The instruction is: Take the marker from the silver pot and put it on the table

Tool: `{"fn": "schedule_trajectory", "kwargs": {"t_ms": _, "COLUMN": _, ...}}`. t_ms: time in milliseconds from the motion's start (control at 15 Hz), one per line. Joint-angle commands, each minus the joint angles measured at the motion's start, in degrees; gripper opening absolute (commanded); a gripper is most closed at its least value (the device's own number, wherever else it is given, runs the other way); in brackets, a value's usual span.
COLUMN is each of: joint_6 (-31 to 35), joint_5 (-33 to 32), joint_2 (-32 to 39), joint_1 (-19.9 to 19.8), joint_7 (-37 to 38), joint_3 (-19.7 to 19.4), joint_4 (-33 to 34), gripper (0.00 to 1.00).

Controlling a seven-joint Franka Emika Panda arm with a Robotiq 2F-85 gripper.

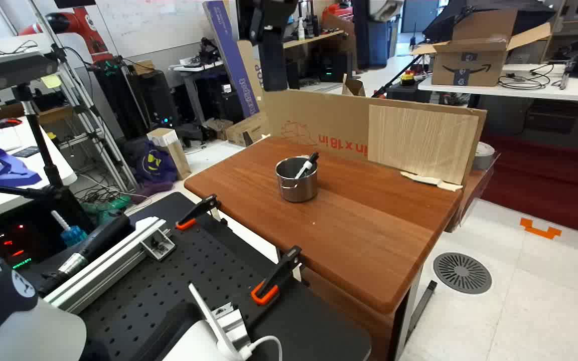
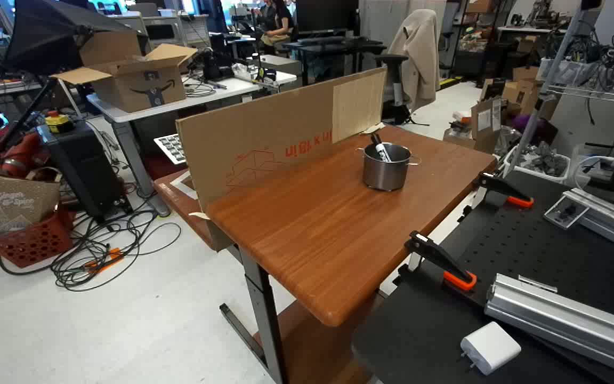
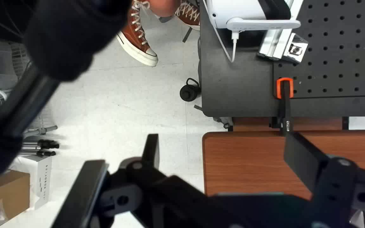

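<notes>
The silver pot (image 1: 298, 189) stands upright on the reddish-brown table (image 1: 364, 235), and both exterior views show it, also here as a shiny pot (image 2: 385, 176). The marker (image 1: 308, 165), with a black cap end and a white body, leans inside the pot with its dark end above the rim; it also shows in an exterior view (image 2: 380, 148). My gripper (image 1: 323, 74) hangs high, its fingers wide apart and nothing between them. In the wrist view the open gripper (image 3: 223, 152) is over the table corner (image 3: 246, 164). The marker cannot be made out there.
A cardboard sheet (image 1: 329, 118) stands along the table's far edge. A black perforated board (image 1: 208, 271) adjoins the near edge, with orange-handled clamps (image 1: 274, 281) at the joint. A metal rail (image 2: 563, 314) and a white charger (image 2: 491, 346) lie on the board side.
</notes>
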Motion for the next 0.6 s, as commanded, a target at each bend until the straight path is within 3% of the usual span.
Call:
{"fn": "schedule_trajectory", "kwargs": {"t_ms": 0, "joint_6": -0.3, "joint_5": -0.2, "joint_2": -0.06, "joint_1": 0.7, "joint_7": 0.19, "joint_3": -0.58, "joint_4": 0.24, "gripper": 1.0}}
{"fn": "schedule_trajectory", "kwargs": {"t_ms": 533, "joint_6": -0.15, "joint_5": 0.4, "joint_2": 2.6, "joint_1": 1.07, "joint_7": 1.19, "joint_3": -0.38, "joint_4": 1.71, "gripper": 1.0}}
